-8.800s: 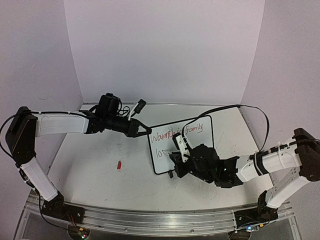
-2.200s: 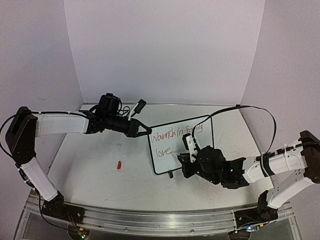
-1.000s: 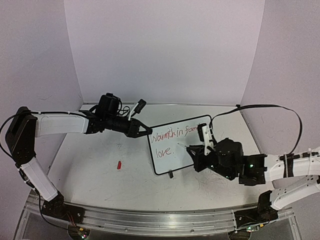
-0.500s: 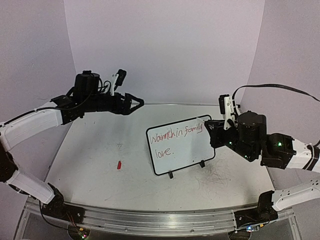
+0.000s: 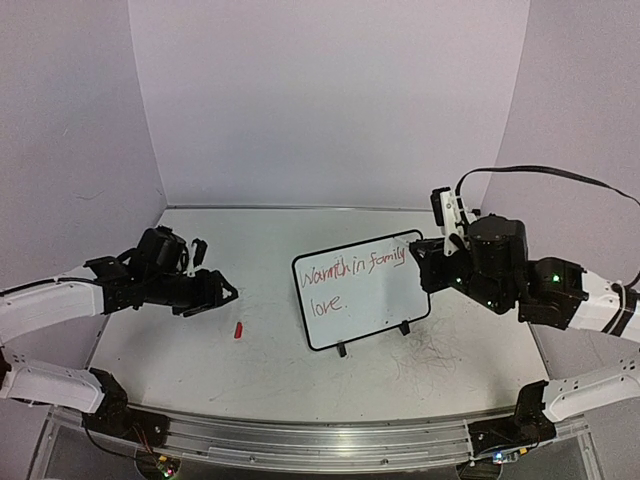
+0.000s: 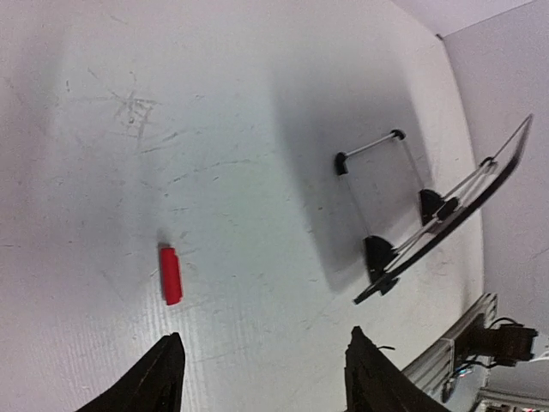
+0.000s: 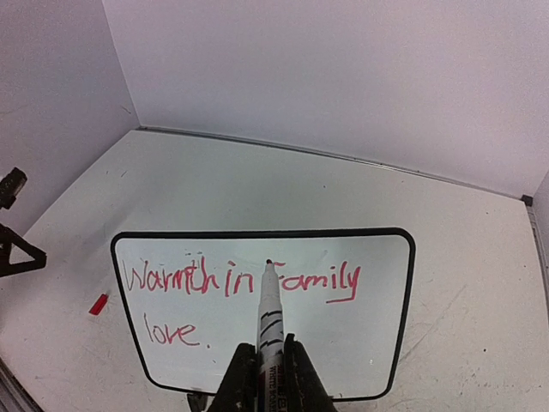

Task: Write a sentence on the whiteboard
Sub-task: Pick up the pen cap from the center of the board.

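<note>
**Marker held off the board, sentence reads complete**

The whiteboard [image 5: 385, 300] stands a little right of the middle of the tabletop [image 5: 250, 240]. It is tilted on its two clip feet, which I think presents its face better to a pen coming from the near side. The sentence [image 7: 240, 279] fills two red lines, "Warmth in family" above and "love." below. The full stop makes me judge that the writing is done.

The right jaws are clamped on the marker [image 7: 269, 318], with its tip pointing toward the board. In the top view the right arm [image 5: 560, 290] is raised beside the board's right edge and apart from it, so no stray line is likely.

The left jaws stand apart with nothing between them, low over the tabletop. A small red cap [image 6: 170, 275] lies between them and the board, and probably it belongs to the marker.

Open tabletop lies left of the board and behind it. On the right the room is narrow, and a push there may slide the board on its thin feet. Walls close both sides, and a metal rail [image 5: 300, 440] runs along the near edge.
</note>
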You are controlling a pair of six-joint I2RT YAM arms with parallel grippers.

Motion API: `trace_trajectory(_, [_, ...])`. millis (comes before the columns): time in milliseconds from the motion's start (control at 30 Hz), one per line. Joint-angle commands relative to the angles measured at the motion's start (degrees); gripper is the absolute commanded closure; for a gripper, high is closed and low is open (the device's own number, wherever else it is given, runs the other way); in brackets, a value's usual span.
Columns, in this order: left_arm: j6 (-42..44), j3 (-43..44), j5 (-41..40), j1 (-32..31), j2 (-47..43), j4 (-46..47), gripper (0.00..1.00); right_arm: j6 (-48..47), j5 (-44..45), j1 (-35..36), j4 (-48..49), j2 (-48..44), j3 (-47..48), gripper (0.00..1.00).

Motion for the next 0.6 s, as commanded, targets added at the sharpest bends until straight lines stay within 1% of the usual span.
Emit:
trace_trajectory(0, [-1.82,1.24,-5.37,-0.75,4.61,-2.00,0.42,-0.08,-3.51,-0.14,1.50,-0.26,-1.08,1.00])
trace_trajectory(100, [-0.89,2.68,-7.71,-2.31,8.45,-2.12,0.48,0.50,-4.90,-0.17,2.45,-1.32,-2.17,1.00])
trace_trajectory(267, [0.95,5.53,-12.02,-4.15,16.16,-2.30,0.52,0.15,-5.03,-0.17,3.04,-2.00,-2.74,1.00])
trace_trajectory(400, [1.97,7.37,-13.22,-5.05,21.47,-2.32,0.53,-0.26,-4.97,-0.12,3.15,-2.07,-2.16,1.00])
trace_trajectory(567, [2.93,8.43,-13.89,-5.46,24.96,-2.32,0.54,-0.29,-4.92,-0.17,3.68,-2.64,-2.27,1.00])
